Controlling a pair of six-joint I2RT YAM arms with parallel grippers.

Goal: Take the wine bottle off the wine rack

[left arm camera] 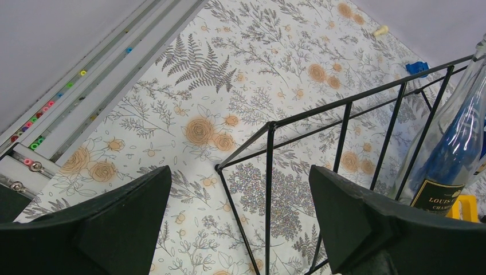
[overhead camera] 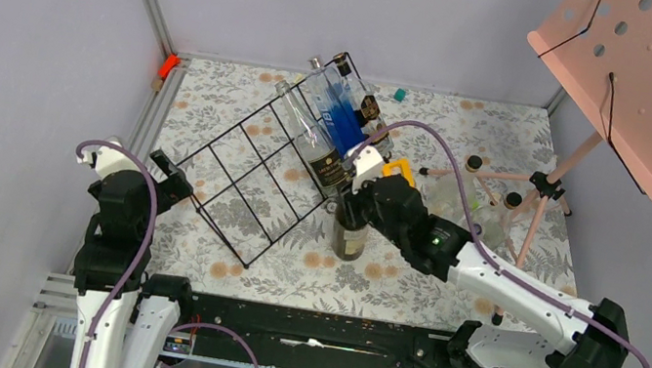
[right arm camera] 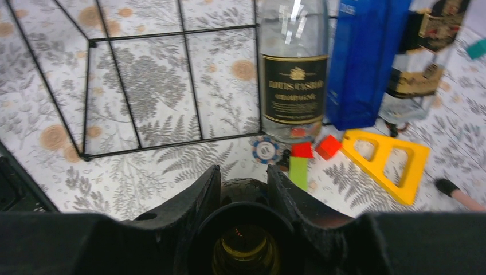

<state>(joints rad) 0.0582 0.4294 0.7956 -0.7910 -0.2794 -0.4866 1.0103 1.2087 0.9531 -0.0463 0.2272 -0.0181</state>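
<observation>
The right gripper (overhead camera: 354, 198) clamps the neck of the wine bottle (overhead camera: 351, 237), upright just off the wine rack (overhead camera: 245, 171), the left gripper (overhead camera: 170, 174) gaping wide beside the rack; a tilted release could topple the bottle

wine bottle (overhead camera: 351, 237) — upright, just right of wine rack (overhead camera: 244, 176) | other bottles (overhead camera: 326, 125) — behind it, at rack's far-right end
</observation>
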